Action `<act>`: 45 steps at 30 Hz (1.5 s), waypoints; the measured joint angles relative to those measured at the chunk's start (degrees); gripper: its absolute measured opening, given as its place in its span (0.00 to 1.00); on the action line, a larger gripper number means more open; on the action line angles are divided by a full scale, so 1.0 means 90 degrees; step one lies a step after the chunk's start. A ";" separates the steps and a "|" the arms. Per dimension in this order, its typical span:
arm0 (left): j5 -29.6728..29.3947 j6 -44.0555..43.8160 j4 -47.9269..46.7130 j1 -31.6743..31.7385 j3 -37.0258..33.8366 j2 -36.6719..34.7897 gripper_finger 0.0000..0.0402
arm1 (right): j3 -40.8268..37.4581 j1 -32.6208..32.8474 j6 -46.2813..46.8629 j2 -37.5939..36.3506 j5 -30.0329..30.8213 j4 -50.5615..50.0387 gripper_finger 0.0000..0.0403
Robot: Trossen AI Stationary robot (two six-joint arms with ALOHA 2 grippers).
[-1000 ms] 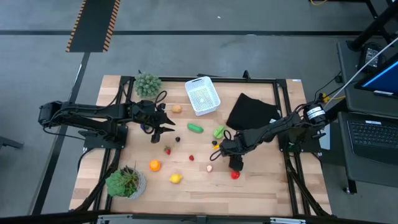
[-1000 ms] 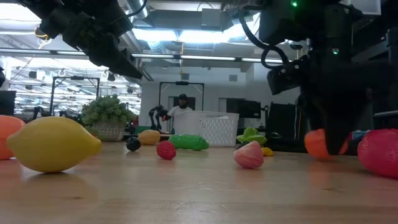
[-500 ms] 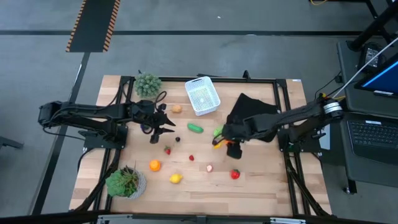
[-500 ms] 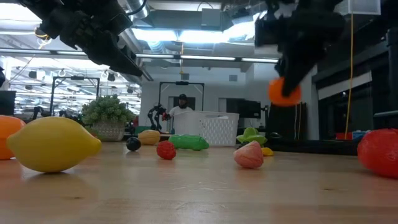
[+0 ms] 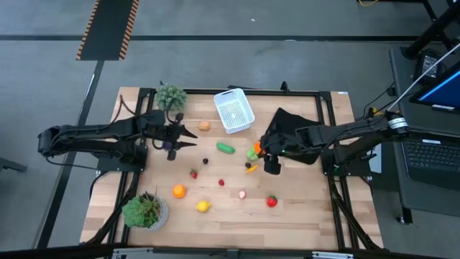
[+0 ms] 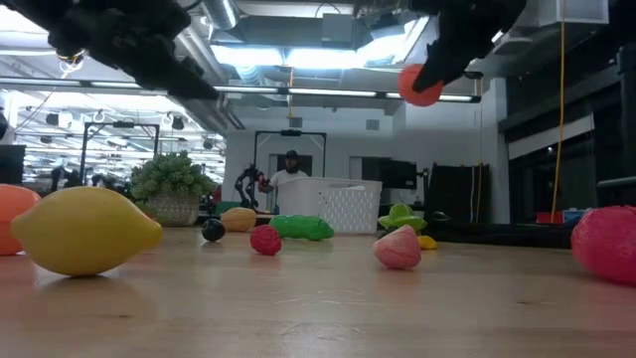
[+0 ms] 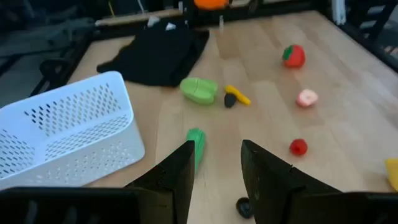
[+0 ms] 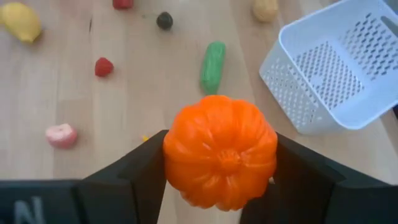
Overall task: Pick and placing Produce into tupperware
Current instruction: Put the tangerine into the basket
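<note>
Now, left to right: my left hand [image 5: 188, 139] hangs empty by the plant [image 5: 170, 96], fingers narrow, swung a little back from where it pointed a second ago. Tub [image 5: 233, 111] empty at the table's [image 5: 302, 216] far middle. My right hand [image 5: 260, 150] has lifted the orange pumpkin [image 8: 220, 150] off the table, clamped on it, now near the cloth [image 5: 291, 128]. Carry toward the tub looks begun.

Low view: right gripper [image 6: 437, 72] raised, clamping an orange pumpkin [image 6: 419, 85]. On the worktop [image 6: 318, 308]: lemon [image 6: 84, 231], raspberry [image 6: 264, 240], green cucumber [image 6: 303, 227], pink piece [image 6: 397, 248], white tub [image 6: 333, 206] behind.
</note>
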 joint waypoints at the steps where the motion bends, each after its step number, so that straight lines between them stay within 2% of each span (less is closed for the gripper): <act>1: 0.0137 -0.0001 0.0007 0.0075 -0.0078 -0.0142 0.31 | -0.0119 -0.0042 -0.0038 -0.0031 0.0000 0.0139 0.61; 4: 0.0408 -0.0076 0.0018 0.0264 -0.0275 -0.0566 0.31 | -0.0633 -0.0209 -0.0040 -0.0203 0.0000 0.0668 0.61; 8: 0.0421 -0.0149 0.0004 0.0394 -0.0524 -0.1011 0.31 | -0.1543 -0.0351 0.0011 -0.0521 -0.0025 0.1816 0.61; 14: 0.0422 -0.0168 0.0600 0.0495 -0.0827 -0.1211 0.31 | -0.2682 -0.0561 -0.0192 -0.1078 -0.0454 0.3648 0.61; 20: 0.0435 -0.0171 0.1420 0.0691 -0.1096 -0.1210 0.31 | -0.3381 -0.0886 -0.0712 -0.1580 -0.1308 0.5062 0.61; 22: 0.0635 -0.0169 0.1825 0.0770 -0.1220 -0.1210 0.31 | -0.3554 -0.1023 -0.0908 -0.1700 -0.1627 0.5510 0.61; 25: 0.1094 -0.0175 0.2719 0.0879 -0.1569 -0.1196 0.31 | -0.3747 -0.1244 -0.1171 -0.1726 -0.2127 0.6075 0.61; 30: 0.1179 -0.0451 0.3404 0.0986 -0.2057 -0.1011 0.31 | -0.4029 -0.1526 -0.1206 -0.1520 -0.2685 0.6870 0.61; 33: 0.1119 -0.0469 0.3511 0.1028 -0.2088 -0.0927 0.31 | -0.4160 -0.1643 -0.1203 -0.1319 -0.2732 0.7423 0.61; 39: 0.0498 -0.0490 0.3810 0.1026 -0.2088 -0.0599 0.31 | -0.4157 -0.1891 -0.1186 -0.0817 -0.2715 0.8027 0.61; 45: 0.0058 -0.0458 0.3899 0.1026 -0.2088 -0.0339 0.31 | -0.4155 -0.2168 -0.1142 -0.0478 -0.2162 0.8211 0.61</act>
